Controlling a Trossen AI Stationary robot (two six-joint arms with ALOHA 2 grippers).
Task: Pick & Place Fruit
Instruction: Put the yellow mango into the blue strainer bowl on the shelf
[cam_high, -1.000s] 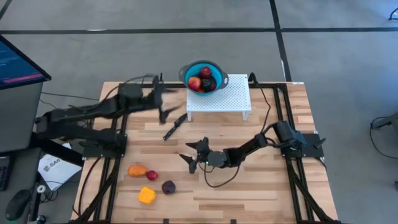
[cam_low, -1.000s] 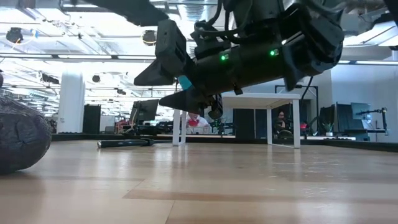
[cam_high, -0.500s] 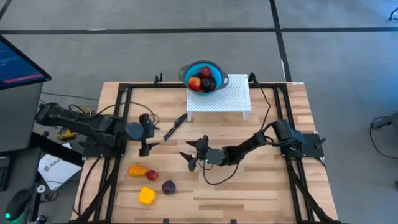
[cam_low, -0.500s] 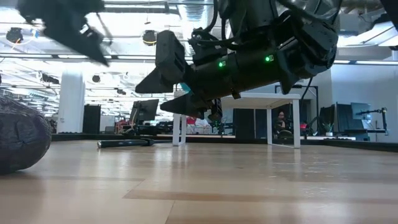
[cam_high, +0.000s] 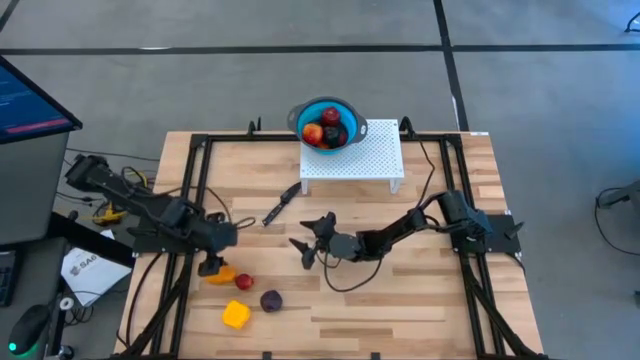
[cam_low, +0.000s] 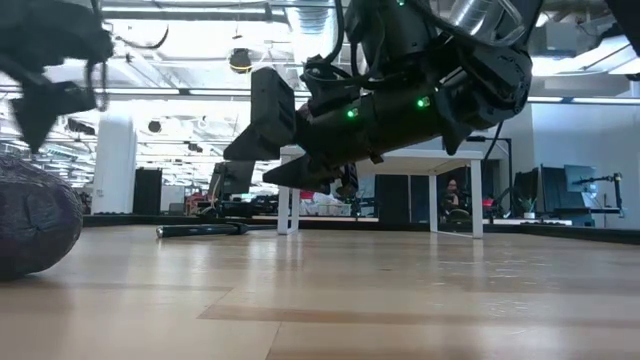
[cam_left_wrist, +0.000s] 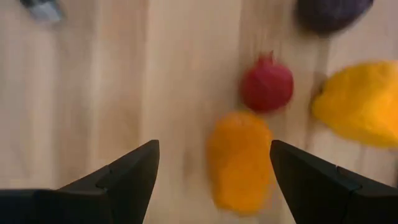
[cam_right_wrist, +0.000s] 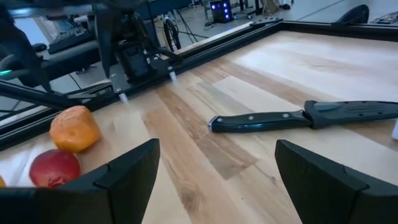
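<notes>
Four toy fruits lie on the table near its near left corner: an orange one (cam_high: 222, 273), a red one (cam_high: 243, 283), a dark purple one (cam_high: 271, 300) and a blocky yellow one (cam_high: 235, 315). My left gripper (cam_high: 210, 264) is open just above the orange fruit. In the left wrist view the orange fruit (cam_left_wrist: 239, 162) shows between and ahead of the gripper's (cam_left_wrist: 214, 149) fingers, with the red fruit (cam_left_wrist: 267, 86) beyond. My right gripper (cam_high: 308, 243) hovers open over the table's middle. More fruit sits in the blue bowl (cam_high: 305, 108).
The blue bowl stands on a white perforated stand (cam_high: 370, 160) at the table's far edge. A slim black knife (cam_high: 280, 205) lies flat between the stand and the grippers. Black frame rails (cam_high: 190, 200) run along both table sides. A cable (cam_high: 350, 285) trails from the right arm.
My left gripper has swung from the far side near the bowl toward the near left and has come down over the orange fruit. My right gripper has stayed open, shifting only slightly. The fruit and the knife have not moved.
</notes>
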